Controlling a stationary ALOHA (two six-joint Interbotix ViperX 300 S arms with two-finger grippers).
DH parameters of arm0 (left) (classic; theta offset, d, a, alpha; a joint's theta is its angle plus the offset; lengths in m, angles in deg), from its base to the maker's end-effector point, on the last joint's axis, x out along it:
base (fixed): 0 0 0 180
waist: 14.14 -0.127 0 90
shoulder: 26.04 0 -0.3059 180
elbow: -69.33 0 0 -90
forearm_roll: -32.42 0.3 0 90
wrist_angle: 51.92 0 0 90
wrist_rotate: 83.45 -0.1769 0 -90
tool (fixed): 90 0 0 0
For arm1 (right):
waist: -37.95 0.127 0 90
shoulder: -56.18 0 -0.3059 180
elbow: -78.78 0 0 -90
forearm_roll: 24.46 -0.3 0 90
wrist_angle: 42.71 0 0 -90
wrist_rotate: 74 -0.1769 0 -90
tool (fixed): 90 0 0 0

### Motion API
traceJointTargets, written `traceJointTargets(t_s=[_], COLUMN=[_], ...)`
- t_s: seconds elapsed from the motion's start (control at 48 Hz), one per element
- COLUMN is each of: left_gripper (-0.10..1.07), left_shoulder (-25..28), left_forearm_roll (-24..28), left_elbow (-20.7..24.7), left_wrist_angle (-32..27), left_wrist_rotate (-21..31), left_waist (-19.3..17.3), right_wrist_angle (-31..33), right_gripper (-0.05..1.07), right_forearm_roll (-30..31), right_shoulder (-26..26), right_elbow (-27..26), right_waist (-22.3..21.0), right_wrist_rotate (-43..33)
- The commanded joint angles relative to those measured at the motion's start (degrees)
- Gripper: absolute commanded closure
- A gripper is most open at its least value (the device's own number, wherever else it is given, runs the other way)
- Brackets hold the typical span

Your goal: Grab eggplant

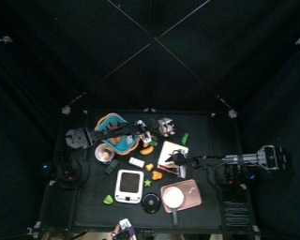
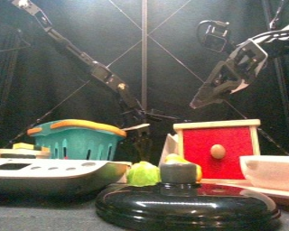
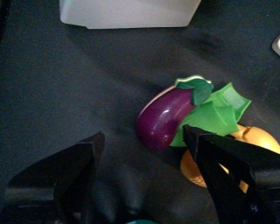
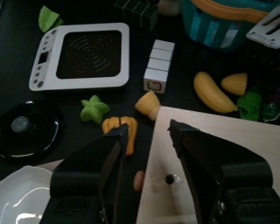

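Beside the eggplant (image 3: 166,115), leafy greens (image 3: 213,114) crowd the left claw's (image 3: 143,153) wide-spread jaws.

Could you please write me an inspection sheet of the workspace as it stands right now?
Surface: small black table, crowded.
Job's things: purple eggplant lying beside green leafy toys, not gripped.
Clutter: white induction cooktop, teal basket, red wooden box, black round lid, white pan, banana.
Grippers: left gripper open, jaws either side of the eggplant but apart from it; right gripper open, over the red box, empty.
Cables: nothing seen.
Surroundings: black curtains.
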Motion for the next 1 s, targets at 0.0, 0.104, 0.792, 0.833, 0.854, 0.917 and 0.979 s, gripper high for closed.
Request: traceJointTargets(t_s=[0.0,0.104,0.792,0.833,0.854,0.917,0.979], left_gripper=[-0.05,-0.04,0.0,0.0,0.0,0.0,0.0], left_shoulder=[-0.6,-0.4,-4.8,-4.3,-4.0,-2.7,-1.1], left_forearm_roll=[0.0,0.0,-1.0,-1.9,-2.5,-4.2,-5.9], left_elbow=[1.6,1.6,5.7,7.2,7.9,10.4,12.7], left_wrist_angle=[0.3,0.3,-5.6,-6.9,-7.5,-9.2,-10.8], left_wrist_rotate=[0.0,0.0,-4.2,-5.0,-5.4,-6.8,-7.9], left_waist=[-0.4,-0.4,-0.4,-0.4,-0.4,-0.6,-1.0], right_wrist_angle=[-0.3,-0.3,-0.3,-0.3,-0.3,-0.3,-0.3], right_gripper=[0.22,0.22,0.22,0.22,0.22,0.22,0.22], right_forearm_roll=[0.0,0.0,0.0,0.0,0.0,0.0,0.0], right_shoulder=[0.8,0.7,0.4,0.4,0.4,0.4,0.4], right_elbow=[-1.1,-1.1,-1.4,-1.5,-1.5,-1.5,-1.5], right_waist=[-0.2,-0.2,-0.4,-0.4,-0.4,-0.4,-0.4], right_wrist_rotate=[0.1,0.1,0.1,0.1,0.1,0.1,0.1])
